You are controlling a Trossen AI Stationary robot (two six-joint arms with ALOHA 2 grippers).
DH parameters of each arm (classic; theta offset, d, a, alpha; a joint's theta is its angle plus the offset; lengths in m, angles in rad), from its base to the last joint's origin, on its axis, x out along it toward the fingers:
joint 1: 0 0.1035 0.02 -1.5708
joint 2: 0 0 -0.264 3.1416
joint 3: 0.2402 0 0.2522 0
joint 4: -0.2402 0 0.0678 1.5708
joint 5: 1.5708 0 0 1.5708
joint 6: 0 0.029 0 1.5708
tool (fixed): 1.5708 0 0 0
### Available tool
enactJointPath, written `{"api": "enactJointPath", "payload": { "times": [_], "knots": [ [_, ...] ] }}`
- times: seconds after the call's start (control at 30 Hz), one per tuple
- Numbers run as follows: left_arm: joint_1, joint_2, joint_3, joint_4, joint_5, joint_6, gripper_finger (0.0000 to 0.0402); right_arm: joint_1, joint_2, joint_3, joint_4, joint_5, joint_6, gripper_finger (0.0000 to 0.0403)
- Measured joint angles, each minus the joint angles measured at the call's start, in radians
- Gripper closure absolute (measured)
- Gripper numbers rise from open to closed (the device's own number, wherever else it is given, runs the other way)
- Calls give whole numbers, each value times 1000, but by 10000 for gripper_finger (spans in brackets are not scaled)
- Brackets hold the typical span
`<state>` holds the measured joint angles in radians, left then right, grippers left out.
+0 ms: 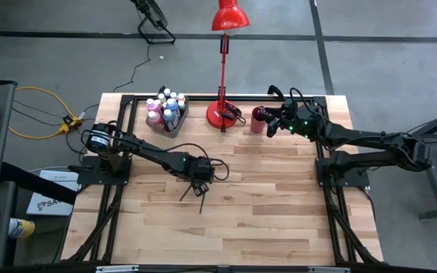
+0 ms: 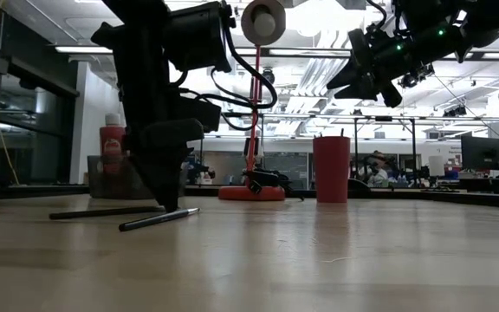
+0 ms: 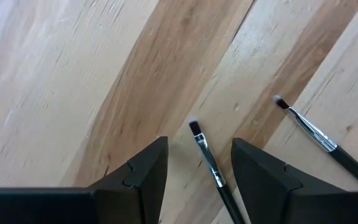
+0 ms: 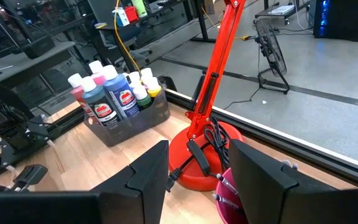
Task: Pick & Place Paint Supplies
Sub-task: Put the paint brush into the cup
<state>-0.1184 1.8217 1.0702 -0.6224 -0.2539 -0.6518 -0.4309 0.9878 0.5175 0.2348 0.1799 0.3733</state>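
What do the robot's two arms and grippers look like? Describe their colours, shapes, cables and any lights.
Both arms are dark, jointed and slender, mounted on black frames at the table's sides. The left gripper ends in two black, wedge-shaped fingers with angular, faceted faces. The right gripper has the same blocky black fingers. Thin black cables loop around each wrist, and small green lights glow on the right arm's wrist.

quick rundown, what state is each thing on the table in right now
left gripper: open, low over the table, fingers straddling a brush
paintbrushes: two, flat on the wood, apart, neither gripped
right gripper: open, empty, raised above the cup
dark red cup: upright beside the lamp base
paint bottles: upright, capped, packed in the bin
grey bin: upright at the table's far edge
red lamp: standing
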Motion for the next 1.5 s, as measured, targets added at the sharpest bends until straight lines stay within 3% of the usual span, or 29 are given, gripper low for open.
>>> {"api": "enactJointPath", "payload": {
  "times": [0.7, 1.1, 1.5],
  "knots": [
    [0, 0, 0, 2, 1, -8, 231, 0, 0, 0, 0, -60, -32, 240],
    [1, 1, -1, 74, -71, 31, 231, 0, 0, 0, 0, -60, -37, 240],
    [3, 1, 0, 67, -26, -15, 232, 0, 0, 0, 0, -60, -37, 240]
  ]
}}
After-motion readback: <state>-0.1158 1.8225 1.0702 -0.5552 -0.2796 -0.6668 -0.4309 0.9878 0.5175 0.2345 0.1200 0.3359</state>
